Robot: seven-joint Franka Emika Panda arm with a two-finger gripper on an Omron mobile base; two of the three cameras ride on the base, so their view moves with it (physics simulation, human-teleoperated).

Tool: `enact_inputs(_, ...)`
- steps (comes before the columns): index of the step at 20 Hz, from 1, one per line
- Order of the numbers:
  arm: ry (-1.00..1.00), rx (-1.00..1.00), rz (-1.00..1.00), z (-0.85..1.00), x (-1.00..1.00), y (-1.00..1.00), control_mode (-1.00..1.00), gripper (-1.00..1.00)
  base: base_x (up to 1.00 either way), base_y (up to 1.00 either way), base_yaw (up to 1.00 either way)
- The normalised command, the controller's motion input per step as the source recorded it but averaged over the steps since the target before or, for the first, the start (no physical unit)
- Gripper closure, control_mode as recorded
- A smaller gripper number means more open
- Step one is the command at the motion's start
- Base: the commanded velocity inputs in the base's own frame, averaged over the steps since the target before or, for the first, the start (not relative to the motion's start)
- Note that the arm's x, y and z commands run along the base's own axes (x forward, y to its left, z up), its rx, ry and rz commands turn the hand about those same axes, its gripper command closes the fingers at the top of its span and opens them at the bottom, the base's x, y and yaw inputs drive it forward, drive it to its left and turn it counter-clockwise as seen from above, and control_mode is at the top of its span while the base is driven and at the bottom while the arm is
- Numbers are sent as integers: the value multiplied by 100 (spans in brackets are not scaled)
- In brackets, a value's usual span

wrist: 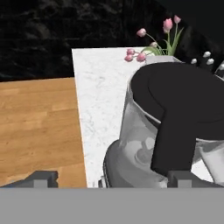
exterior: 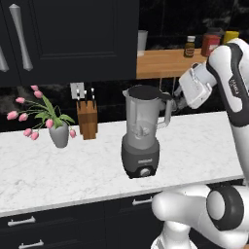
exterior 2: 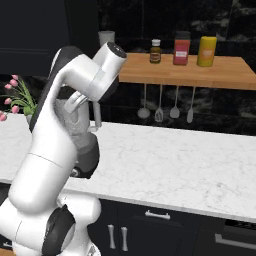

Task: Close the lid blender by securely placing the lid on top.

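With the lid (exterior: 144, 91) resting on the blender (exterior: 141, 133), the gripper (exterior: 176, 102) stands open beside its tab and should back straight off without nudging it.

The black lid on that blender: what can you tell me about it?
The lid is a flat, round, matt black disc that covers the mouth of the blender, the clear jar on a dark grey base on the white marble counter. It looks level on the rim. A short tab sticks out on the handle side, toward the open pincer close by. In the hand view the tab hangs down over the rim.
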Motion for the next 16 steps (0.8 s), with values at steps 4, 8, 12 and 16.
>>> enact_inputs(4,-12,0,0,5,-89,-34,-100,-100,0,0,0)
enact_inputs(8,-10,0,0,3,-48,-23,-100,-100,0,0,0)
enact_inputs(12,-7,0,0,6,-47,-25,-100,-100,0,0,0)
enact_inputs(16,-1,0,-6,8,-52,-39,-100,-100,0,0,0)
